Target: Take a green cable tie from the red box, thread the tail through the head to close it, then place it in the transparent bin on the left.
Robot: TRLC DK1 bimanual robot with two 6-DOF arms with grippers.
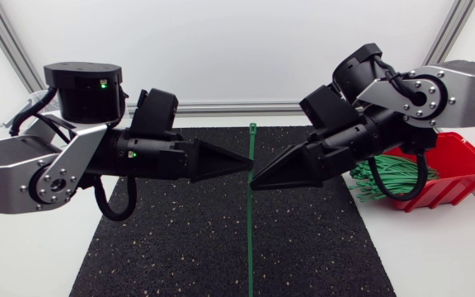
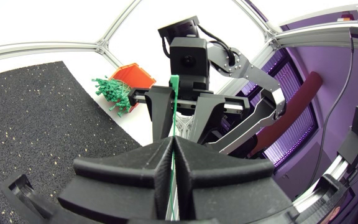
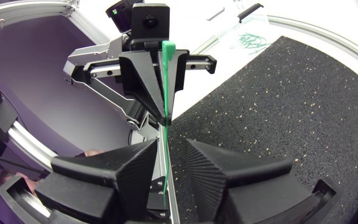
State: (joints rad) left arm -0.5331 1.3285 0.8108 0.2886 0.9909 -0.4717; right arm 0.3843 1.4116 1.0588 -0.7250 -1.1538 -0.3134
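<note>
A green cable tie (image 1: 251,223) hangs straight and upright over the black mat, its head (image 1: 252,128) uppermost. My left gripper (image 1: 250,166) comes in from the left and is shut on the strap, as the left wrist view shows (image 2: 174,142). My right gripper (image 1: 254,183) meets it tip to tip from the right. It is open, and the strap (image 3: 165,168) runs through the gap between its fingers (image 3: 169,146) without touching them on both sides. The red box (image 1: 452,169) at the right holds a bundle of green ties (image 1: 386,181).
A black rubber mat (image 1: 180,247) covers the table's middle under both arms. The transparent bin (image 3: 247,37), with green ties in it, shows beyond the mat in the right wrist view. Loose ties (image 2: 114,93) spill from the red box (image 2: 134,76) onto the white table.
</note>
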